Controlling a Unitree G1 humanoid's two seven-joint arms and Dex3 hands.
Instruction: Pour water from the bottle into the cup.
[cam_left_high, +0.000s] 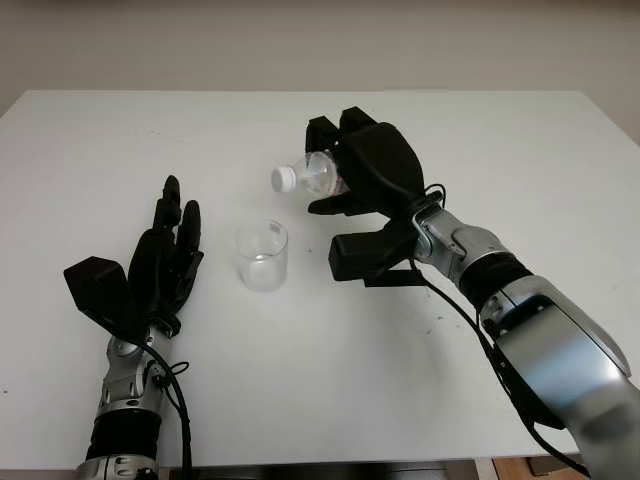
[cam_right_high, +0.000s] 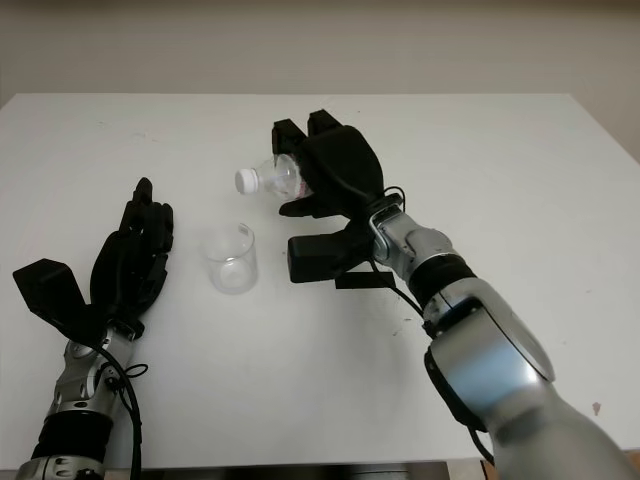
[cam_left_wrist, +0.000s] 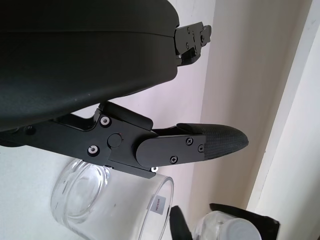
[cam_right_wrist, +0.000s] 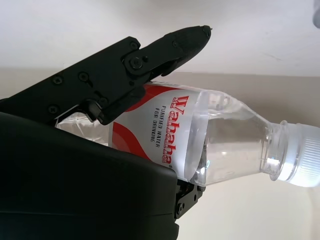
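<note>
We've got the right hand (cam_left_high: 365, 165) clamped round the bottle (cam_left_high: 318, 173), held tipped w/ its white cap (cam_left_high: 283, 179) above the cup (cam_left_high: 262, 255), still capped, so no water is flowing. Left hand (cam_left_high: 165, 255) is open beside the cup on the table (cam_left_high: 520, 140), prob. ready to steady it.

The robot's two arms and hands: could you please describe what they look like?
Both hands, left hand and right hand, have matte black shells and jointed black fingers fastened with small screws. A black box sits at each wrist. The forearms are silver-grey metal with black ribbed collars, and loose black cables run along them.
</note>
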